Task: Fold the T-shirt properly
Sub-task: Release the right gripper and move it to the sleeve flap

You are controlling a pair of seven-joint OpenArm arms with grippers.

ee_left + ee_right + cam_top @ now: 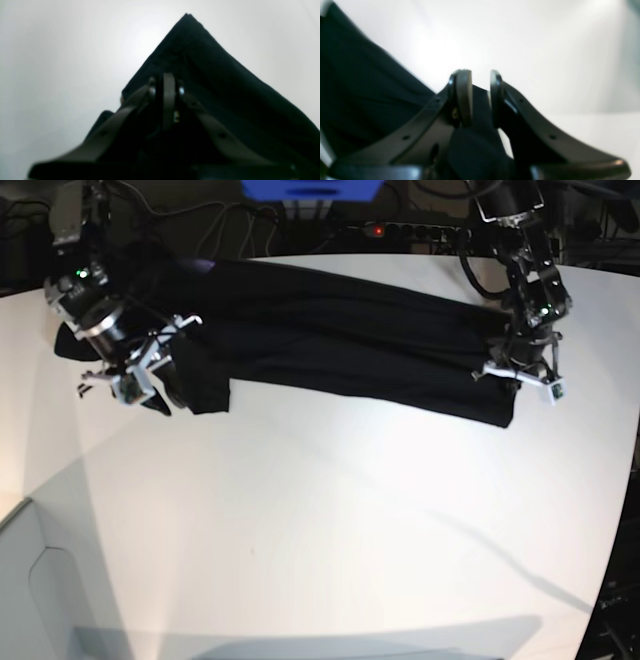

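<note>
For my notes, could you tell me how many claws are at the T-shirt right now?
2. The left claw is shut on the T-shirt at its end on the base view's right; the right claw stands open at the other end, nothing between its jaws.

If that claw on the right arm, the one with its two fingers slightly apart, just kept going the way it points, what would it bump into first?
Probably the black T-shirt itself: a fold of it shows beyond the right gripper fingers. Beyond that fold, the right wrist view shows only bare white table, though blur makes depth hard to judge.
</note>
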